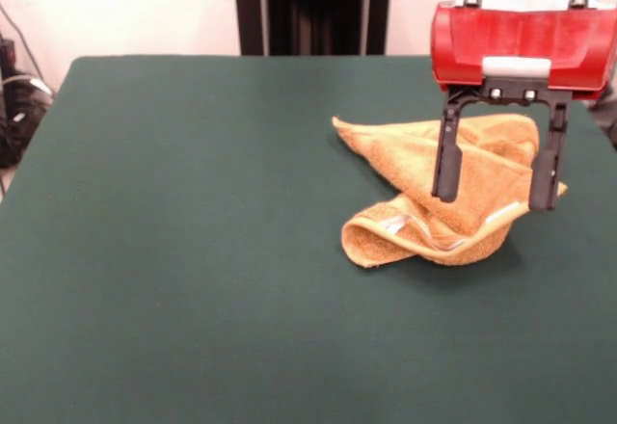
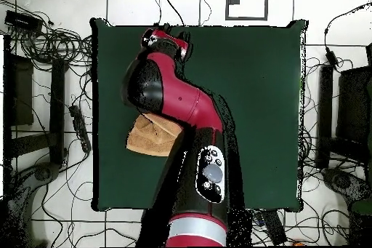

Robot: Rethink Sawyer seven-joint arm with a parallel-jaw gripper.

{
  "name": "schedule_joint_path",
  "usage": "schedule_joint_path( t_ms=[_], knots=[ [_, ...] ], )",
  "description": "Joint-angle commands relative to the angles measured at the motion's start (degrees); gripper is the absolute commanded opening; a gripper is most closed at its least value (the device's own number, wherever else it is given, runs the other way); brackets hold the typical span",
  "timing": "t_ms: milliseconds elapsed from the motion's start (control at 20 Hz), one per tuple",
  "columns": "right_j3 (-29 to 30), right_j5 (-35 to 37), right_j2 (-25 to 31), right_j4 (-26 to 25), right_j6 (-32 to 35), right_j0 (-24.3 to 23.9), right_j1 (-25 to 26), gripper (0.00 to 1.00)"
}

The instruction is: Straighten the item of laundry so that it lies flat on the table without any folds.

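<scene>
crumpled orange-tan terry towel (image 1: pixel 445 193) sits around 3 o'clock on the dark green felt table (image 1: pixel 193 251). red and black hand (image 1: pixel 494 187) hangs well clear of it, fingers spread, pinching nothing; towel's long axis runs 10-to-4.

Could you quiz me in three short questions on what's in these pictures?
1. True or false: the towel lies flat on the table.
2. The pincer is: A) shut on the towel, B) open, with its two fingers apart, C) out of sight.
3. Fill in: in the overhead view, the arm hides part of the ____.

Key: 1. False, it is crumpled, with a fold rolled over at its near edge. 2. B. 3. towel.
</scene>
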Motion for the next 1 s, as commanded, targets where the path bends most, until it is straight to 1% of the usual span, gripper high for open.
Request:
schedule_joint_path(
  t_ms=[50, 100, 350, 500, 750, 850, 1000],
  knots=[
    [8.8, 0.0, 4.6, 4.8, 18.4, 3.5, 3.3, 1.00],
    [8.8, 0.1, 4.1, 5.3, 18.6, 4.0, 3.3, 1.00],
    [9.3, -1.3, 5.0, 5.4, 20.3, 4.2, 3.2, 1.00],
    [9.0, -1.9, 3.6, 6.7, 21.4, 5.8, 3.8, 1.00],
    [9.0, -2.2, 3.1, 8.2, 22.4, 6.5, 4.0, 1.00],
    [9.1, -2.8, 3.4, 8.3, 22.6, 6.4, 4.1, 1.00],
    [9.5, -4.6, 5.2, 7.0, 22.9, 5.3, 4.5, 1.00]
  ],
)
